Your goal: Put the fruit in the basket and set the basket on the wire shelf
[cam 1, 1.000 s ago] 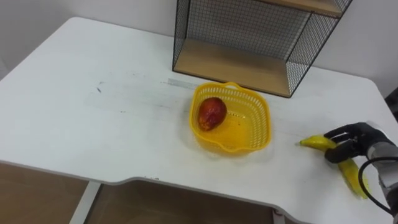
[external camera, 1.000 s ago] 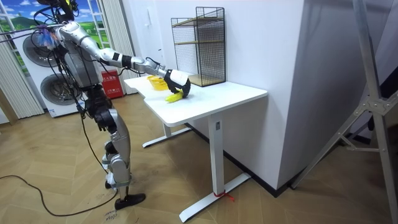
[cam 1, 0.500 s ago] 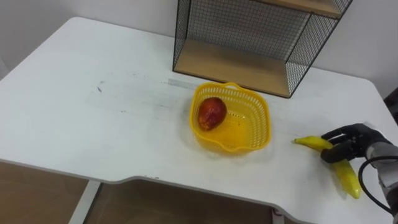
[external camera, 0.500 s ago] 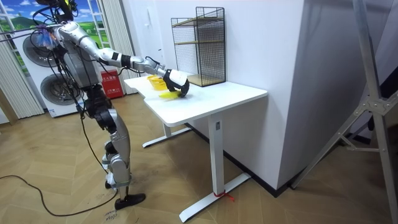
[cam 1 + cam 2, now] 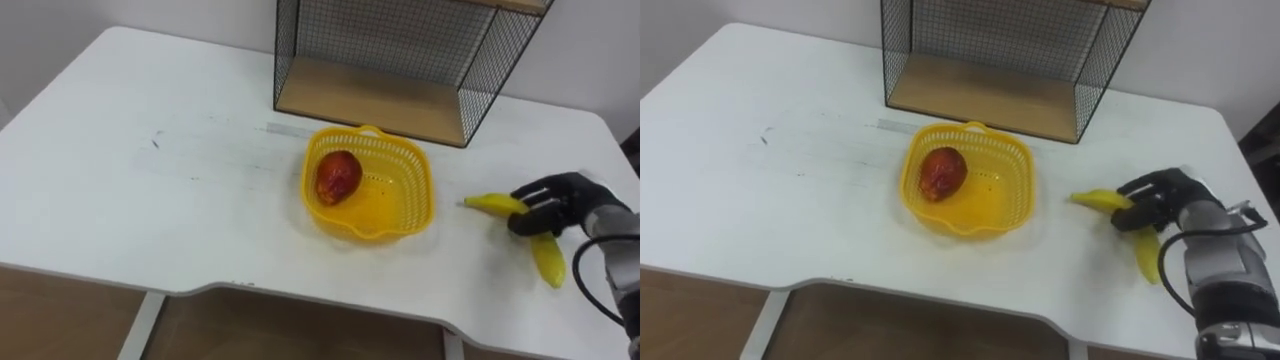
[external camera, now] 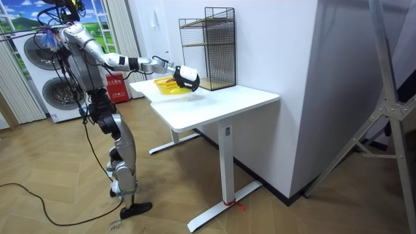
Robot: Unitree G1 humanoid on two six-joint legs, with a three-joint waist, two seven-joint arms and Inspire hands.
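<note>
Items as I logged them from the head cameras:

1. Right hand [image 5: 557, 200]: lower right of the frame, black fingers curled round the middle of the banana [image 5: 547, 258], gripping it across its length. In the room view I saw this hand out over the table at the end of a stretched arm, above the tabletop. I could not tell whether the banana's lower end touched the surface.
2. Banana: yellow, smooth, curved. One tip pointed toward the basket, the other hung toward the bottom edge, and it sat well right of the basket, outside it.
3. Basket [image 5: 424, 176]: centre of the frame, yellow plastic, open lattice walls, wavy rim, rounded corners, standing on the table just in front of the shelf.
4. Red fruit [image 5: 338, 177]: oval, glossy, red shading to orange, lying in the basket's left half.
5. Shelf [image 5: 372, 93]: top centre, black wire mesh sides, flat wooden boards.
6. Table [image 5: 150, 190]: white, matte, rounded corners, faint scuffs at upper left.
</note>
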